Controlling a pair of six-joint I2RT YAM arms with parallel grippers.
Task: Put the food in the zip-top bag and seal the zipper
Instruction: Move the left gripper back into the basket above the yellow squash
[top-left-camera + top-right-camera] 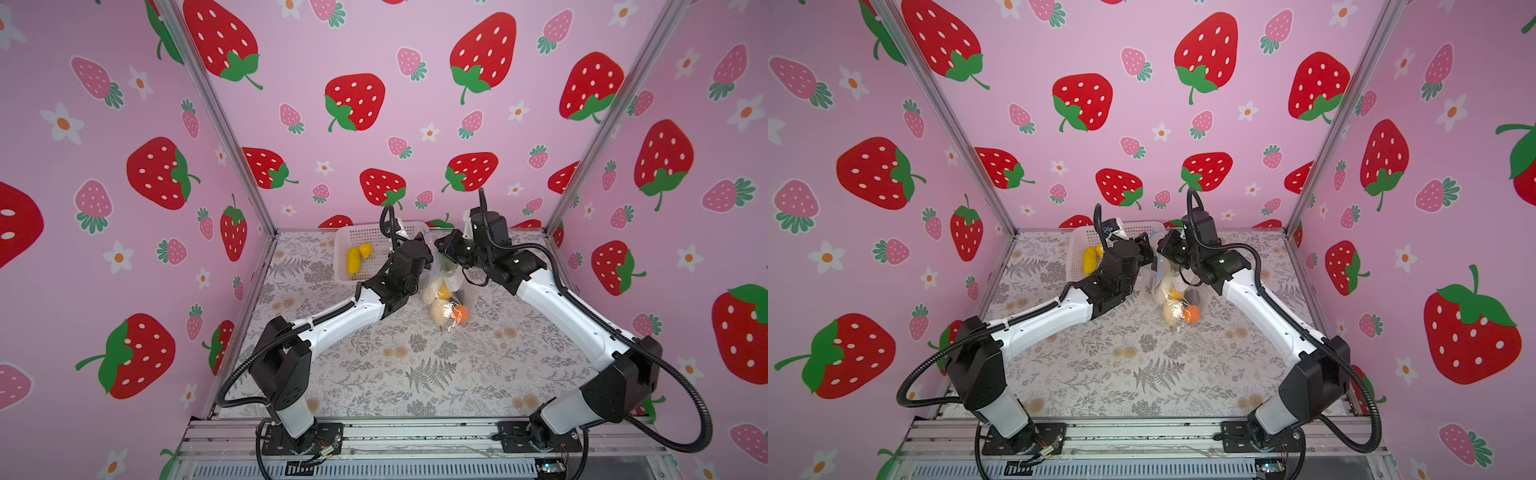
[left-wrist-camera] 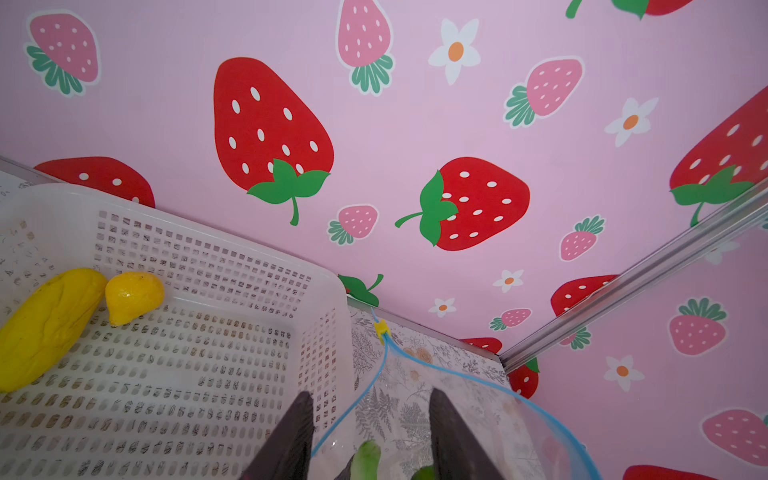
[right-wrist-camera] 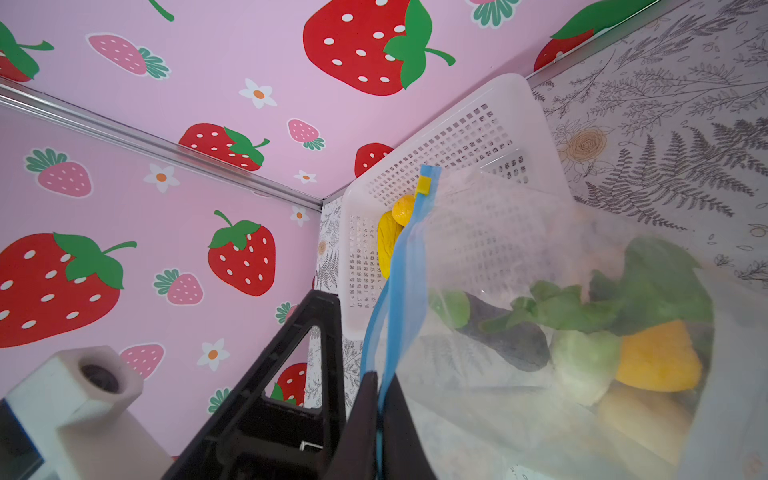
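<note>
The worktop (image 1: 415, 374) wears a pale sheet printed with grey ferns and tan flowers. A white mesh basket (image 1: 340, 259) sits on it by the back wall. Just beside the basket, the clear zip-top bag (image 1: 446, 309) rests its filled lower end on the sheet, top raised.

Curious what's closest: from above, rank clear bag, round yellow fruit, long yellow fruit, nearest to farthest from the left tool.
1. zip-top bag, mouth at the left tool.
2. round yellow fruit, in the basket.
3. long yellow fruit, just beyond.
</note>
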